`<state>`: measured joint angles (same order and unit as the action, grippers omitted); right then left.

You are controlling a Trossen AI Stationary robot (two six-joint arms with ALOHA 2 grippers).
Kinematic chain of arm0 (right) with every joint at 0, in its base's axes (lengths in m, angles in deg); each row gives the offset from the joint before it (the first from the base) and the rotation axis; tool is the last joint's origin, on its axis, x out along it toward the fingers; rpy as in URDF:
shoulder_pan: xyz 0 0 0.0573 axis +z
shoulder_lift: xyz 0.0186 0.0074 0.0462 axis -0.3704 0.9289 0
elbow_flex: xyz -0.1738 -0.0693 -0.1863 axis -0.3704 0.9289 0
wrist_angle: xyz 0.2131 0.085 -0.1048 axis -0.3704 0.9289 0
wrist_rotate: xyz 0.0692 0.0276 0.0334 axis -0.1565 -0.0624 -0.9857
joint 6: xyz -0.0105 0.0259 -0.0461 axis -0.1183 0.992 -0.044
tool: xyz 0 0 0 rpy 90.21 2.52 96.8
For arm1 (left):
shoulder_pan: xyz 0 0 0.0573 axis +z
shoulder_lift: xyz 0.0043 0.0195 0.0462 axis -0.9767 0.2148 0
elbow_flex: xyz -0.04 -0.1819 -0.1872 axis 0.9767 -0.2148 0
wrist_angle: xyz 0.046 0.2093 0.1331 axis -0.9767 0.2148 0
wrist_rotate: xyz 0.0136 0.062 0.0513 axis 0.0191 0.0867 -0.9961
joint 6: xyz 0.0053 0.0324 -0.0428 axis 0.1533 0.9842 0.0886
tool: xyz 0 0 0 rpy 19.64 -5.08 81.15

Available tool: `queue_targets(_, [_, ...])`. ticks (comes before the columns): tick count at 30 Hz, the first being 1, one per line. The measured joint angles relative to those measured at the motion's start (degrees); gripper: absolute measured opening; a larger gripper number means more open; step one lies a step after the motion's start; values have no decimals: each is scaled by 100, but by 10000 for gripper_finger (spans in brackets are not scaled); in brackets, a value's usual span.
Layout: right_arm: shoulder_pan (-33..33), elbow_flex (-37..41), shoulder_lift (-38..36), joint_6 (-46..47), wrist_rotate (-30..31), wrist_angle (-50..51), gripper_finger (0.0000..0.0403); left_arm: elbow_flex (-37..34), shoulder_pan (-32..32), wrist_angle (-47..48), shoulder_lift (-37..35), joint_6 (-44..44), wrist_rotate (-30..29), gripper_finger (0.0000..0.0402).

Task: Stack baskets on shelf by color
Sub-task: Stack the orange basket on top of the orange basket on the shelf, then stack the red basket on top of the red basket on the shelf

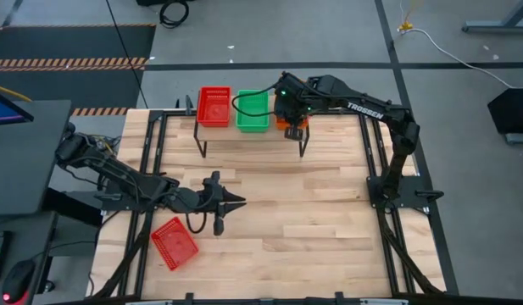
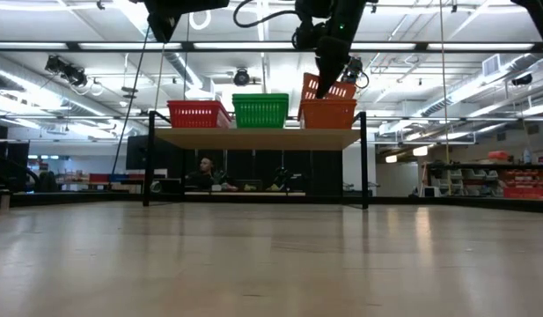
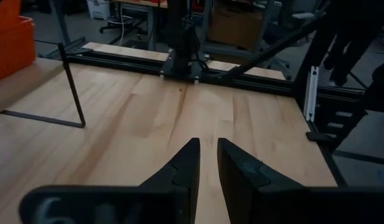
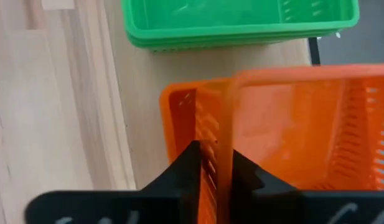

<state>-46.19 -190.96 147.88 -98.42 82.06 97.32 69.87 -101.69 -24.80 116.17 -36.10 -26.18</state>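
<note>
Baskets of small rectangular plastic mesh sit on the low wooden-topped shelf (image 1: pixel 253 135) at twelve o'clock: red (image 1: pixel 214 107), green (image 1: pixel 253 110), and an orange stack (image 2: pixel 328 113), where the right gripper (image 4: pixel 211 163) pinches the wall of a tilted orange basket (image 2: pixel 329 88) not yet nested. Released askew, it could jam or topple. One red basket (image 1: pixel 174 242) remains on the table at seven o'clock, beside the left gripper (image 1: pixel 236 203), whose fingers stand slightly parted, holding nothing.

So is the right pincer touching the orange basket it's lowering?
Touching. The right wrist view shows the right pincer closed on the wall of the tilted orange basket.
</note>
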Motion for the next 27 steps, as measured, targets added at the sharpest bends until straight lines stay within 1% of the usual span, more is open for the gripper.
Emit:
queue_targets(3, [4,0,2,2,4,-16,75,0,-61,13,0,-7,2,62])
queue_targets(10, [18,0,2,4,17,-55,153,0,-192,13,2,-153,2,62])
queue_targets(14, [81,0,-7,95,17,-18,184,0,-280,13,7,-201,0,62])
queue_targets(17, [184,0,-73,339,21,64,194,0,-352,13,7,-282,0,61])
queue_targets(22, [543,0,-238,872,15,165,193,0,-510,126,7,-282,0,61])
queue_targets(24, [754,-2,-256,1073,-84,204,192,0,-579,228,7,-346,2,62])
queue_targets(27, [1119,87,-261,1385,-399,329,192,0,-673,291,7,-525,4,61])
